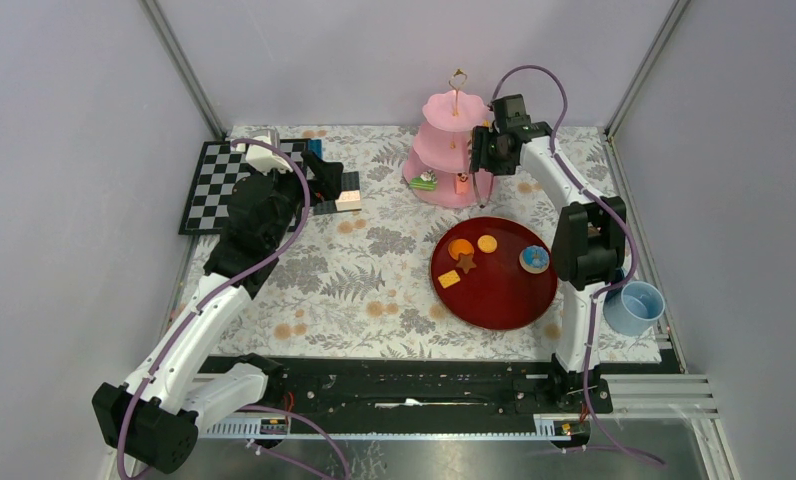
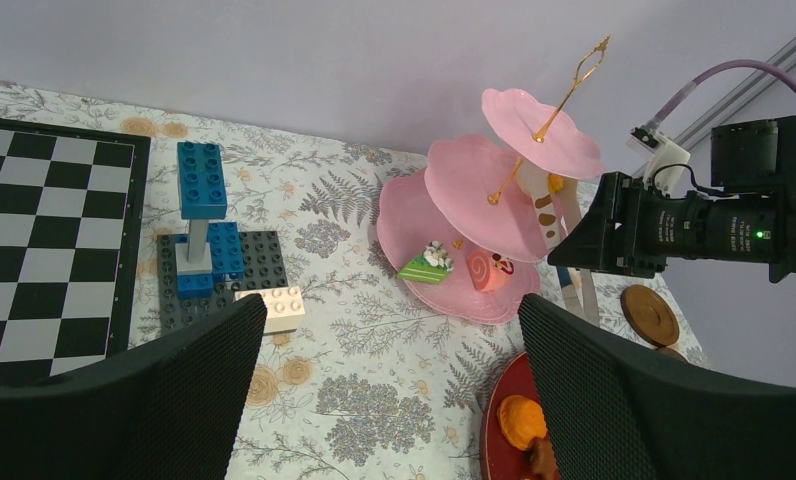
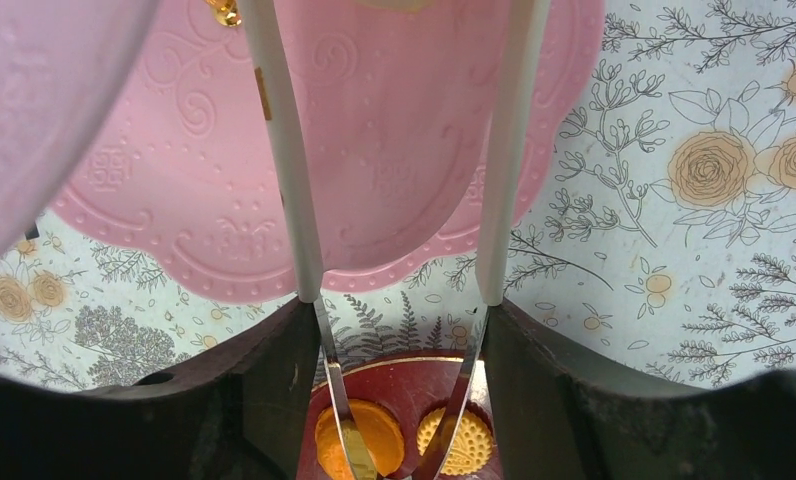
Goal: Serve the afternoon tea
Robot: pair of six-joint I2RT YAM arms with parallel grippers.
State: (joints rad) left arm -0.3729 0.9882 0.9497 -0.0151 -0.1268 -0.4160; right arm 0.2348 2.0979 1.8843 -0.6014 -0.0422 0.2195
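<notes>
The tray (image 1: 499, 305) is being flanked by the stand (image 1: 444, 150) at its 12 o'clock and the cup (image 1: 634, 307) at its 3 o'clock. The left gripper (image 2: 389, 320) is being held wide, nothing between its jaws, at the stand's 9 o'clock. The tongs (image 3: 289, 200) are being clasped by the right gripper (image 3: 402, 315) at the stand's 3 o'clock edge. Five sweets (image 1: 460, 248) are being borne by the tray, three more by the stand.
</notes>
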